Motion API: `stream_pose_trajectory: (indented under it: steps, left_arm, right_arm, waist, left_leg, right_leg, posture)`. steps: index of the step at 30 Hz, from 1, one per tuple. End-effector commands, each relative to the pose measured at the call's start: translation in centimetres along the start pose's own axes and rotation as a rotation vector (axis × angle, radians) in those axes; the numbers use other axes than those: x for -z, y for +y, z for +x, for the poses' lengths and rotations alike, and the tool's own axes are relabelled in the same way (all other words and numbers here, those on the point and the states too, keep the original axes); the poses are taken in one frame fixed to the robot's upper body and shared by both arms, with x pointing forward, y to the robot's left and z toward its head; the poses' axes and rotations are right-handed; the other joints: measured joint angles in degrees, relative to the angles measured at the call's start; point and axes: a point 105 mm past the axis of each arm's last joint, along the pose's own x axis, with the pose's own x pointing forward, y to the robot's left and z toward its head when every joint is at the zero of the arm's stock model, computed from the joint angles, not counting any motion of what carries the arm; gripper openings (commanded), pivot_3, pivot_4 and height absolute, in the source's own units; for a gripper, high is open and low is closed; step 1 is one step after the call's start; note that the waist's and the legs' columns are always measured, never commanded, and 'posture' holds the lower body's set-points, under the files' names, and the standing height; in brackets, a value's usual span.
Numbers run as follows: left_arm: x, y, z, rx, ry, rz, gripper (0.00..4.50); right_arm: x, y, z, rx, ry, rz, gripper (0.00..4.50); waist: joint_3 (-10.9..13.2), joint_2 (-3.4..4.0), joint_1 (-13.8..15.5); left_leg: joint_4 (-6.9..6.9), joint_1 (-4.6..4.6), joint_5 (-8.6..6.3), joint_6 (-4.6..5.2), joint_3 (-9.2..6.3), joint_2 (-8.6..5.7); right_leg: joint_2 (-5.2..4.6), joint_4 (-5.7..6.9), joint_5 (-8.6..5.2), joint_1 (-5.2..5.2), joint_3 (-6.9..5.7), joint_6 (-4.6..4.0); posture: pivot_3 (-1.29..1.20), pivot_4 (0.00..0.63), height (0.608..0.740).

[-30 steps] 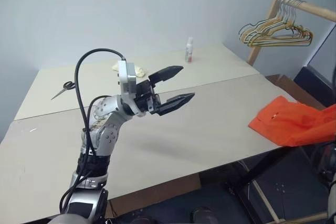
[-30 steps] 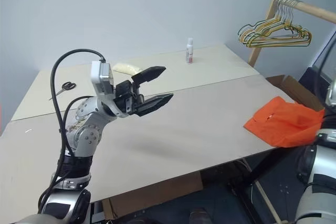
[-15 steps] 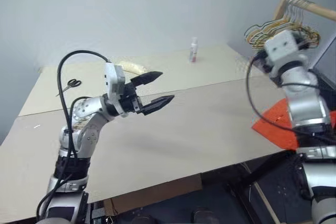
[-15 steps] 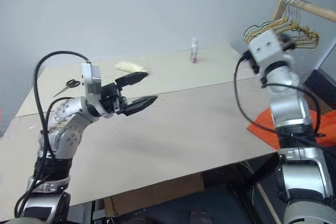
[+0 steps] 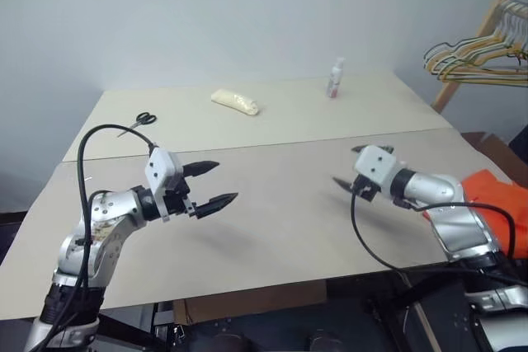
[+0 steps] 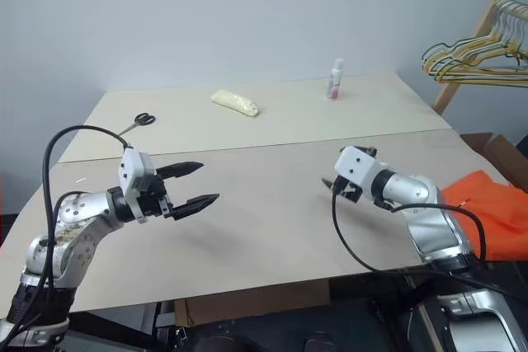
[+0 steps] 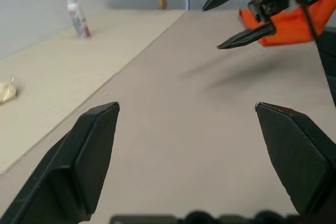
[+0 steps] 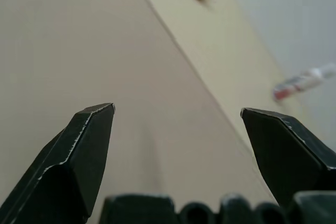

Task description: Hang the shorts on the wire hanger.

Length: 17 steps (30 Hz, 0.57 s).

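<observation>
Your left gripper hangs over the near half of the table, fingers spread wide, nothing between them. Your right gripper is also over the table, pointing in toward the left one, fingers spread as well — empty. The two are well apart, with bare tabletop between them.

The shorts — bright orange — lie bunched at the table's right edge, just behind your right arm. From the left wrist view you see them past the right gripper, not touching its fingers.

Relative to the table: scissors on the far left part, a pale yellowish lump near the far middle, a small white bottle upright toward the far right. Off the table's far right corner, a bunch of hangers hangs from a wooden rack. You can pick out the single dark wire hanger from here; it is at the left end of the bunch.
</observation>
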Motion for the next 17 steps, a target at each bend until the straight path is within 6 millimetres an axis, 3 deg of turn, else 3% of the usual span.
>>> stream_pose_trajectory:
  steps: [1, 17]
  left_arm:
    - [-0.4, 0.0, -0.8, -0.018, 0.018, 0.069, 4.5]
    - [0.9, -0.2, -1.0, -0.019, 0.067, 0.049, 4.5]
  right_arm:
    - [-1.2, 0.6, -1.1, -0.057, -0.041, -0.038, 4.48]
    - [0.0, 1.7, -0.7, -0.084, -0.003, -0.074, 4.48]
  waist:
    - [0.02, -0.22, 0.94]
    - [0.12, -0.64, 2.86]
  left_leg:
    - [0.0, 0.03, 0.0, 0.0, 0.0, 0.0]
    - [0.0, 0.25, -0.05, 0.1, -0.06, 0.06]
  right_leg:
    - [0.0, -0.01, 0.0, 0.0, 0.0, -0.01]
    - [0.09, 0.28, 0.07, 0.06, -0.11, -0.33]
  posture:
    - [0.23, 0.0, 0.74]
    - [0.25, 0.0, 0.74]
